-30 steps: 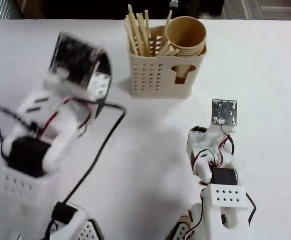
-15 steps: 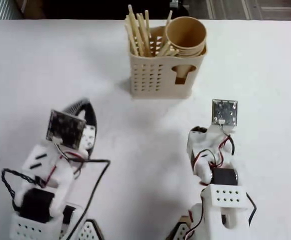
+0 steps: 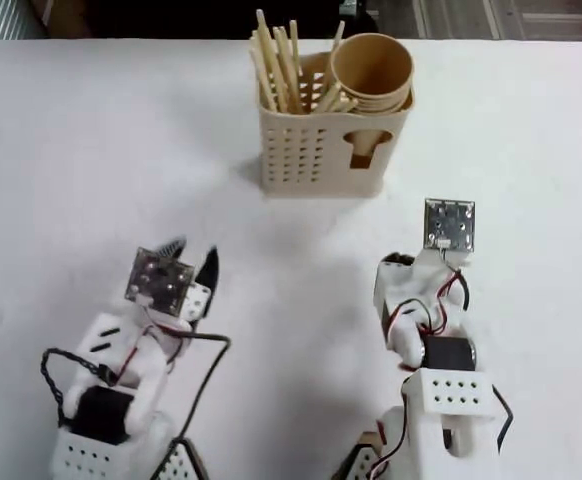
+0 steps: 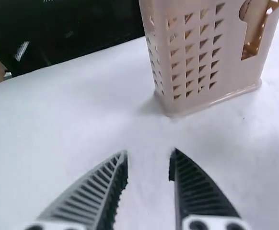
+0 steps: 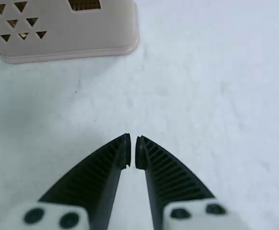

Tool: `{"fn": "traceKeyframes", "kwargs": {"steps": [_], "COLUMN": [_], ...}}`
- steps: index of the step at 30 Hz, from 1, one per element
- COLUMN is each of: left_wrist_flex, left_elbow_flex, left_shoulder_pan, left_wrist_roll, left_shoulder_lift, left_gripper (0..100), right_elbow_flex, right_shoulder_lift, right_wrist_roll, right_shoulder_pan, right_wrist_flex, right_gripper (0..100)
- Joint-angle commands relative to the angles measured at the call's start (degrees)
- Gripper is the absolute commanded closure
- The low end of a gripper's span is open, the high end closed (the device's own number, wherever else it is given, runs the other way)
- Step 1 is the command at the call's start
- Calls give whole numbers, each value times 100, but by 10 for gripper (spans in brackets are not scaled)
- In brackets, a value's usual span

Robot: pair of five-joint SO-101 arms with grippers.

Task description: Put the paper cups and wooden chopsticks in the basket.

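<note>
The beige perforated basket [image 3: 311, 155] stands at the back middle of the table. Stacked paper cups [image 3: 373, 68] sit in its right half, and several wooden chopsticks [image 3: 279, 62] stand upright in its left half. My left gripper [image 3: 195, 256] hovers near the front left, well short of the basket [image 4: 192, 52]. It [image 4: 149, 157] is open with nothing between its fingers. My right gripper [image 5: 132, 151] is shut and empty, low over the table in front of the basket [image 5: 58, 33]. The right arm [image 3: 426, 300] is at the front right.
The white tabletop [image 3: 301, 270] lies bare between the two arms and the basket. A black cable [image 3: 206, 370] loops beside the left arm's base. Dark floor runs beyond the table's far edge.
The left arm has drawn back from beside the basket toward the front left of the table, and its gripper now sits lower. The right arm has not moved.
</note>
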Motion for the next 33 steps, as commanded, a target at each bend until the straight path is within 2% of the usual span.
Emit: {"fn": "traceKeyframes", "kwargs": {"steps": [1,8,11,20,28,33], "left_wrist_flex": [-132,-141,-141,-26,1248,1424], "left_elbow_flex": [220,466,624,633,633,633], "left_shoulder_pan": [-22,-22,-22,-31,-31,-743], "left_wrist_roll": [26,70,70,70,35,70], "left_shoulder_lift": [-66,-66,-66,-40,-40,-40], "left_gripper": [823,823,823,826,824,823], "right_elbow_flex": [0,651,1073,1099,1820,1829], "right_shoulder_lift": [-488,-2853,-3996,-3864,-3934,-3925], "right_wrist_roll": [-44,-53,-53,0,9,9], "right_shoulder_pan": [31,-22,-330,-541,-1543,-1736], "right_wrist_flex": [-40,787,1103,1121,646,998], "right_gripper": [968,981,981,981,981,981]}}
